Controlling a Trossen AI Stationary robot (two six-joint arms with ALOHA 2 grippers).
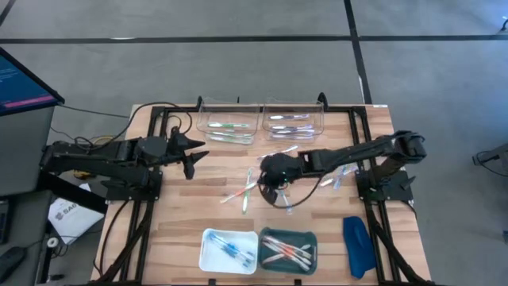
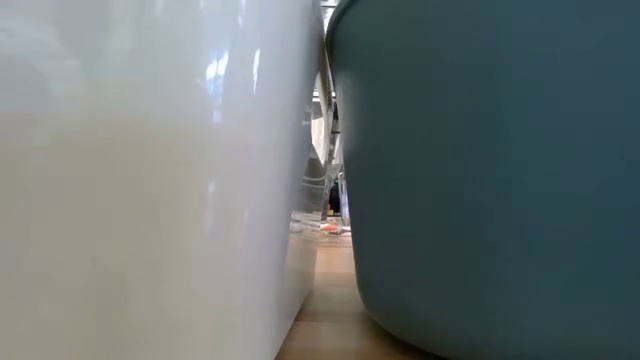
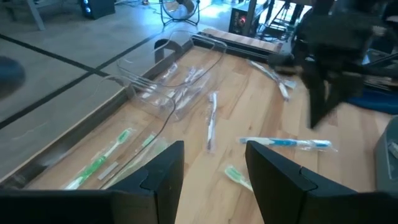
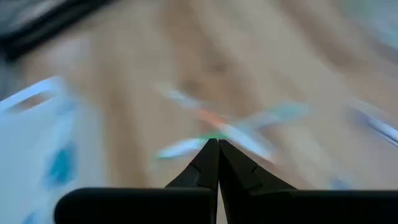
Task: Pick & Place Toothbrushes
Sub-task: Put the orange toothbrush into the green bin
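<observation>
Several toothbrushes lie loose on the wooden table: a crossed pink, green and white cluster (image 1: 246, 191) (image 4: 217, 132), a clear-wrapped one (image 3: 211, 121) and a blue one (image 3: 286, 144). More lie in the two clear bins (image 1: 226, 123) (image 1: 294, 119), the white tray (image 1: 228, 250) and the teal tray (image 1: 287, 248). My right gripper (image 1: 267, 184) (image 4: 218, 144) is shut with nothing in it, just above and to the right of the cluster. My left gripper (image 1: 194, 155) (image 3: 214, 168) hangs open at the table's left, holding nothing.
A dark-blue oblong object (image 1: 357, 246) lies near the front right corner. In the low view the white tray's wall (image 2: 150, 180) and the teal tray's wall (image 2: 490, 170) block nearly everything. Bare wood lies between the left gripper and the cluster.
</observation>
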